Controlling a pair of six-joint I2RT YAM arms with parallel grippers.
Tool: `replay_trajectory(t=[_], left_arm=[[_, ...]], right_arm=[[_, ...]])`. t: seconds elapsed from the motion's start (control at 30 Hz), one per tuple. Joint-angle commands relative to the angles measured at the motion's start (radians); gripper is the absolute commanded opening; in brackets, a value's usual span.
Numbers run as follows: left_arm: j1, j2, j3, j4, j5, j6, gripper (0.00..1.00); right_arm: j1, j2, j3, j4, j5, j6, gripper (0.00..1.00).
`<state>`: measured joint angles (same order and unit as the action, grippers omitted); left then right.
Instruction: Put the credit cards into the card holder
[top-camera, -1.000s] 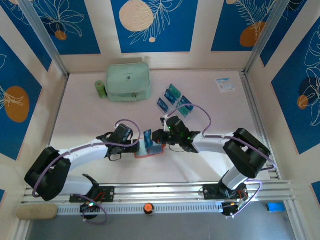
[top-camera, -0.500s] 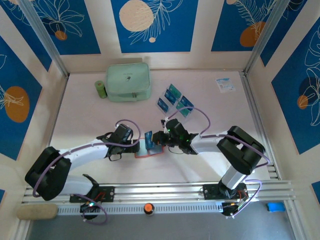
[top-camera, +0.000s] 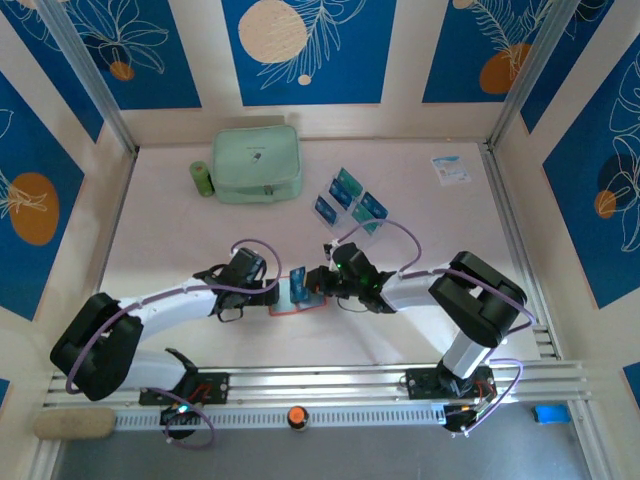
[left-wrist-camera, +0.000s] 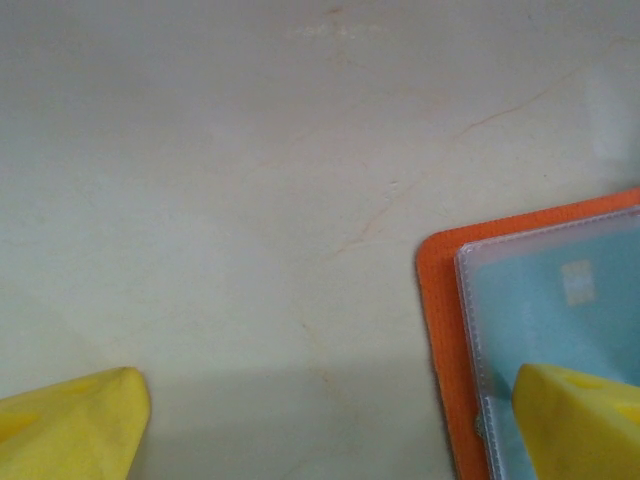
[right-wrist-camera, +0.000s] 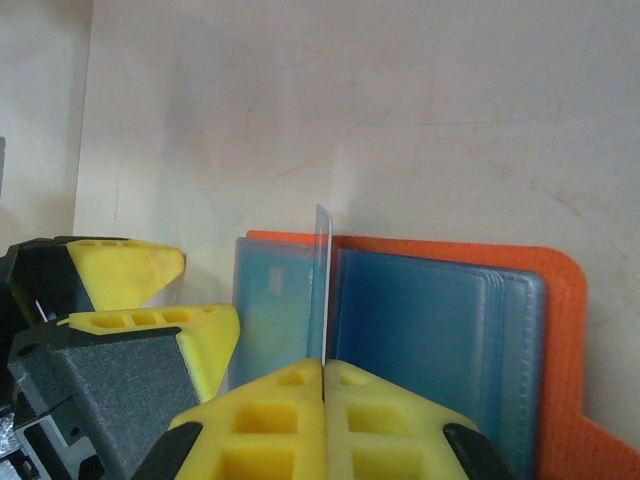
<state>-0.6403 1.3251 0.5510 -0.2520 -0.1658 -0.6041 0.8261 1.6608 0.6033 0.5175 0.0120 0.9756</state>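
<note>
Mid-table, two robot arms meet over an open orange card holder (top-camera: 300, 301) lying flat on the pale table (top-camera: 180, 230).

The right gripper (right-wrist-camera: 323, 380) has its yellow fingers pressed together on one teal credit card (right-wrist-camera: 323, 285). The card stands on edge above the holder's clear plastic sleeves (right-wrist-camera: 430, 330).

The left gripper (top-camera: 268, 292) has its jaws spread wide and holds nothing. One fingertip (left-wrist-camera: 580, 420) appears to rest on the holder's sleeve edge, probably to pin it down, while the other is over bare table.

One card already shows inside a sleeve (left-wrist-camera: 560, 300). More credit cards (top-camera: 346, 199) stand propped in a cluster farther back, well apart from the holder.

The step in hand looks like inserting the pinched card. The next move likely calls for lining its lower edge up with a sleeve mouth, then sliding it in while the holder stays pinned.
</note>
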Motion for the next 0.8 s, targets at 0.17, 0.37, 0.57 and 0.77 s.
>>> replay_trajectory(t=[0.17, 0.37, 0.57, 0.77], left_arm=[[-0.006, 0.016, 0.003, -0.027, -0.006, -0.012, 0.94], [-0.006, 0.013, 0.0, -0.027, -0.006, -0.011, 0.94], [-0.005, 0.015, 0.003, -0.026, -0.005, -0.011, 0.95], [-0.005, 0.016, 0.003, -0.026, -0.005, -0.011, 0.94]], right_arm=[[0.011, 0.028, -0.034, 0.062, 0.0, 0.039, 0.0], [0.013, 0.04, -0.053, 0.105, -0.013, 0.058, 0.0], [0.015, 0.031, -0.069, 0.111, -0.014, 0.064, 0.0], [0.021, 0.013, -0.072, 0.074, -0.013, 0.054, 0.0]])
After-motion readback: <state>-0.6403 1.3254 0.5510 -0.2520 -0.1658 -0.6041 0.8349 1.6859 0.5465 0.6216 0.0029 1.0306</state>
